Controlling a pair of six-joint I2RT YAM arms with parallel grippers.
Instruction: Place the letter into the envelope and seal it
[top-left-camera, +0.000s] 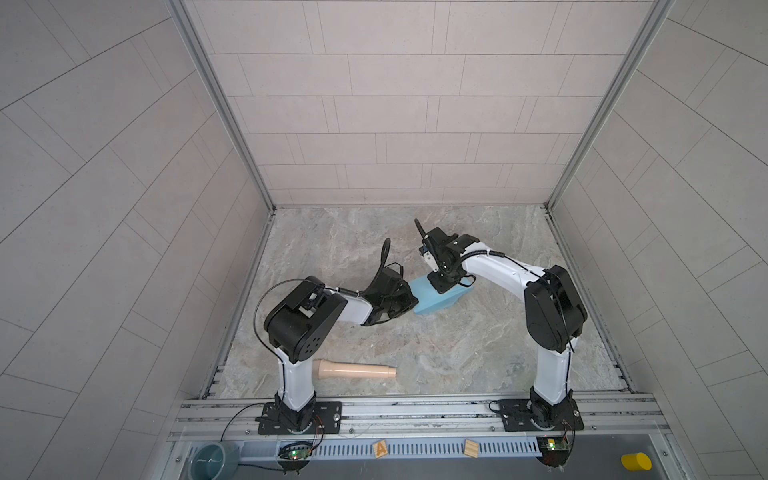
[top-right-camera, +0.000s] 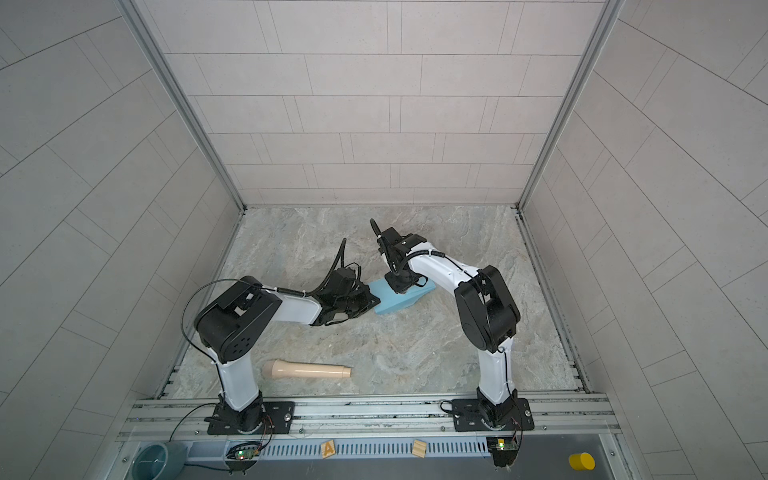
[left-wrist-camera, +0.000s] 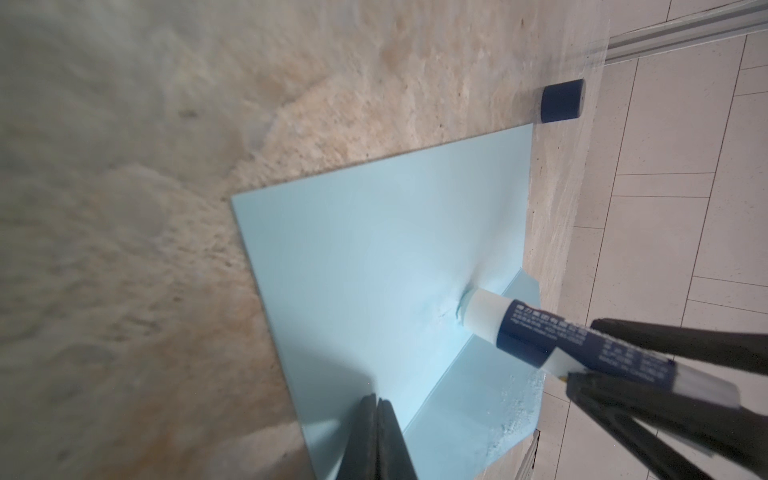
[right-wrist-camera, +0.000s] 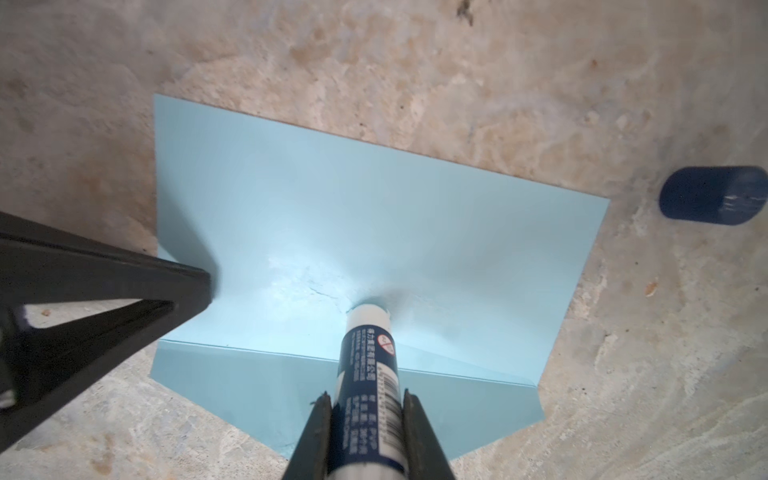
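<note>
We note right hand clamped on dark-blue-and-white glue stick: barcode, red prohibition mark, small print unreadable. Tip touches light blue paper envelope, flat on marbled surface. Jaws of left hand together, tips on envelope.

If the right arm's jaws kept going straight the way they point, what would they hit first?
The envelope. The right gripper is shut on a glue stick whose tip already seems pressed on the envelope's face near the flap fold, with the table directly beneath.
</note>
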